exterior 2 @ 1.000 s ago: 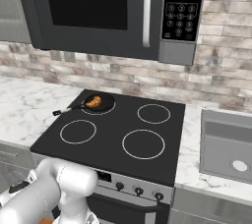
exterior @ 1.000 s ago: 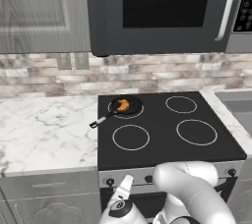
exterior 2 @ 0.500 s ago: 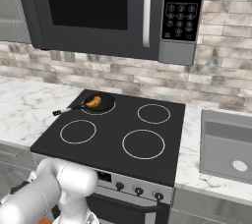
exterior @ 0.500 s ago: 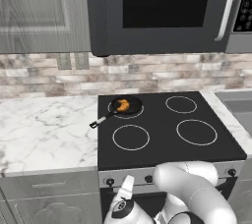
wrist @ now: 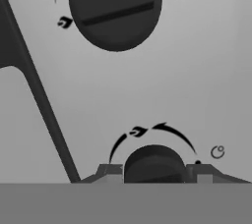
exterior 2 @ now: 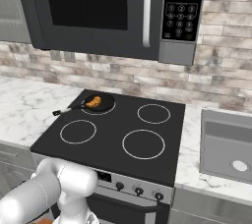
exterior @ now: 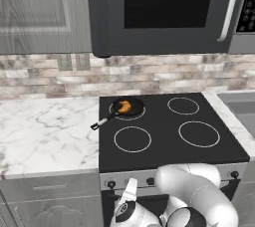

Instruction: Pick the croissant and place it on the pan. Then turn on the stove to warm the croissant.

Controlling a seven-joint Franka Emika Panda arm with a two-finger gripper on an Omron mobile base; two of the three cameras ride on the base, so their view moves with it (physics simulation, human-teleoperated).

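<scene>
Croissant (exterior: 124, 106) already sits in the pan (exterior: 128, 107) on the stove's (exterior: 169, 136) back-left burner. Gripper (wrist: 154, 169) is clamped on a front-panel knob (wrist: 154, 165): rigid, smooth, probably slippery. Best hold: square across its sides, then twist.

Legible digits on the microwave's keypad; arrow and ring symbols beside stove knobs (wrist: 115, 9).

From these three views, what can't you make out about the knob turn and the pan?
- Hand: shut on a knob; the gripper's own body hides its lower half.
- Burner state: no glow visible around the pan; cannot tell if on.
- Croissant: too small for detail.
- Which burner that knob controls: markings unreadable.
</scene>
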